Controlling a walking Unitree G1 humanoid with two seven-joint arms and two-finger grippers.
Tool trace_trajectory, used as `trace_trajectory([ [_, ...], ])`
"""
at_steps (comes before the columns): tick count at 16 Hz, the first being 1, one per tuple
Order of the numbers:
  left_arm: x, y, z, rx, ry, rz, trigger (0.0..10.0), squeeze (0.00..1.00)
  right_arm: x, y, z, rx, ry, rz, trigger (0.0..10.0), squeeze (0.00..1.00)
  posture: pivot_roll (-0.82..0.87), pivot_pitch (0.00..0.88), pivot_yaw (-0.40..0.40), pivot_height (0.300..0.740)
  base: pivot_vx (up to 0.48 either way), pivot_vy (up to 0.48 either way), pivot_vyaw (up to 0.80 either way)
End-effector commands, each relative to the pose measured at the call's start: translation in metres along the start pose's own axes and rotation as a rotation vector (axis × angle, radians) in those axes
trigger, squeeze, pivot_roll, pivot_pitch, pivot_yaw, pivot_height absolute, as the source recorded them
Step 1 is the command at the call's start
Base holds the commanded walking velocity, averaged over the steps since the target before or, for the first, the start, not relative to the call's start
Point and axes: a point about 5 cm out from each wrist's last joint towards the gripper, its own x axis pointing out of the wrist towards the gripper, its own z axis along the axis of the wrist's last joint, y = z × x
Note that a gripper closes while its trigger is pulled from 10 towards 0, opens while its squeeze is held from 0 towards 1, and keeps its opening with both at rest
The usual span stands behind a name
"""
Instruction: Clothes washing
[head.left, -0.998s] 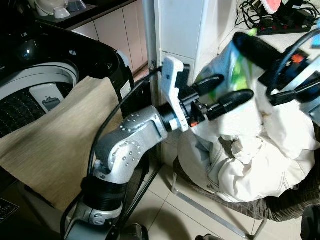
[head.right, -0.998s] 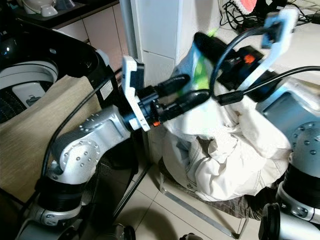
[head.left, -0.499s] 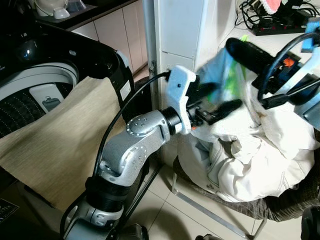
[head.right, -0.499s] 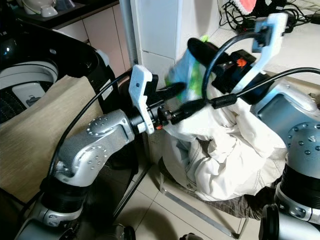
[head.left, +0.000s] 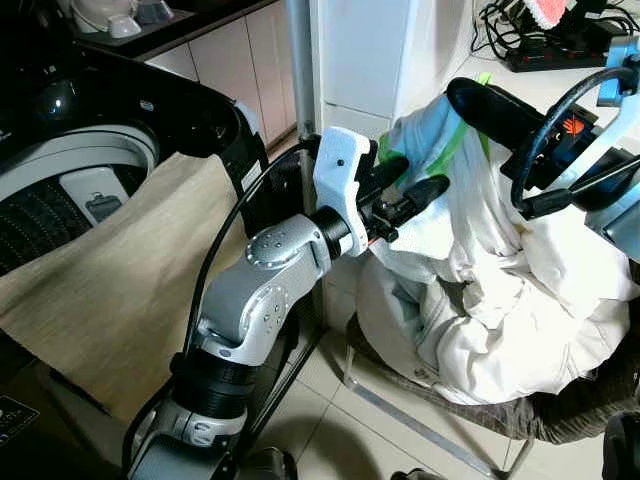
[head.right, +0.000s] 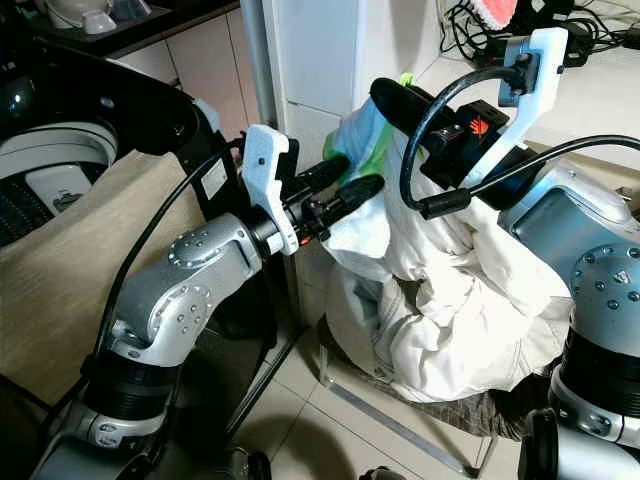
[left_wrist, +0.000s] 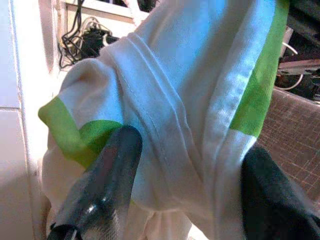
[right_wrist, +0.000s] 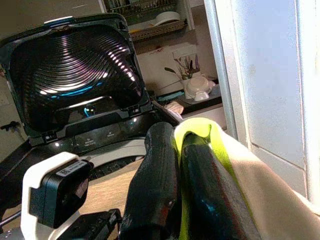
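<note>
Roughly, from left to right as I stand watching:

Washing machine (head.left: 70, 170): at nine o'clock, its black lid (right_wrist: 75, 75) thrown up and back, the ribbed drum (head.left: 40, 225) showing underneath.
Beige cloth (head.left: 110, 290): draped over the machine's front rim and hanging down toward seven o'clock.
Left gripper (head.right: 340, 185): near the middle, forearm level, reaching toward three o'clock. Its two fingers (left_wrist: 107, 170) are spread, one on either side of a fold of the white garment (head.left: 500, 290); whether they touch the cloth I cannot tell.
White garment: a heaped bundle at four o'clock, with green trim (left_wrist: 260, 95), its lower part resting on the chair.
Chair: dark woven fabric on a metal frame (head.left: 420, 420), standing on the tiled floor (head.left: 330, 430).
Right gripper (right_wrist: 187, 165): at two o'clock, elbow high, fingers clenched tight on the garment's green edge and holding it above the heap.
</note>
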Motion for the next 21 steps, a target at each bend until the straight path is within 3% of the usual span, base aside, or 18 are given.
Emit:
trace_trajectory([
  [1, 0.000, 0.004, 0.003, 0.000, -0.019, 0.024, 0.0, 0.00, 0.001, 0.004, 0.003, -0.020, -0.015, 0.027, 0.0, 0.00, -0.10, 0.011, 0.066, 0.740, 0.000, 0.000, 0.00],
  [11, -0.002, 0.020, 0.011, 0.003, -0.076, 0.115, 0.0, 0.00, 0.000, 0.004, 0.002, -0.026, -0.016, 0.008, 0.0, 0.00, -0.10, 0.003, 0.068, 0.740, 0.000, 0.000, 0.00],
  [12, -0.003, 0.024, 0.014, 0.013, -0.095, 0.140, 0.0, 0.00, -0.002, 0.002, 0.001, -0.037, -0.012, -0.025, 7.5, 0.00, -0.10, 0.000, 0.068, 0.740, 0.000, 0.000, 0.00],
  [13, -0.003, 0.026, 0.016, 0.020, -0.105, 0.153, 0.0, 0.00, -0.002, 0.000, 0.000, -0.045, -0.008, -0.045, 7.5, 0.00, -0.10, 0.000, 0.068, 0.740, 0.000, 0.000, 0.00],
  [14, -0.003, 0.031, 0.020, 0.029, -0.122, 0.173, 0.0, 0.00, -0.005, -0.006, -0.002, -0.061, 0.004, -0.099, 10.0, 0.00, -0.10, 0.000, 0.068, 0.740, 0.000, 0.000, 0.00],
  [15, -0.003, 0.031, 0.020, 0.029, -0.122, 0.173, 0.0, 0.00, -0.005, -0.006, -0.002, -0.061, 0.004, -0.099, 10.0, 0.00, -0.10, 0.000, 0.068, 0.740, 0.000, 0.000, 0.00],
  [16, -0.006, 0.045, 0.031, 0.068, -0.154, 0.242, 0.0, 0.00, -0.012, -0.021, -0.010, -0.051, 0.027, -0.217, 10.0, 1.00, -0.10, 0.000, 0.071, 0.740, 0.000, 0.000, 0.00],
  [18, -0.009, 0.066, 0.049, 0.127, -0.207, 0.337, 0.0, 0.00, -0.025, -0.044, -0.020, -0.048, 0.074, -0.409, 10.0, 1.00, -0.10, 0.000, 0.075, 0.740, 0.000, 0.000, 0.00],
  [19, -0.013, 0.081, 0.068, 0.182, -0.254, 0.407, 0.0, 0.00, -0.040, -0.066, -0.032, -0.153, 0.202, -0.627, 10.0, 1.00, -0.10, 0.000, 0.077, 0.740, 0.000, 0.000, 0.00],
  [20, -0.016, 0.090, 0.080, 0.217, -0.281, 0.442, 0.0, 0.00, -0.053, -0.079, -0.047, -0.330, 0.388, -0.761, 10.0, 0.54, -0.10, 0.000, 0.080, 0.740, 0.000, 0.000, 0.00],
  [21, -0.018, 0.098, 0.089, 0.250, -0.293, 0.466, 0.0, 0.00, -0.062, -0.084, -0.059, -0.407, 0.497, -0.805, 10.0, 0.00, -0.10, 0.000, 0.080, 0.740, 0.000, 0.000, 0.00],
])
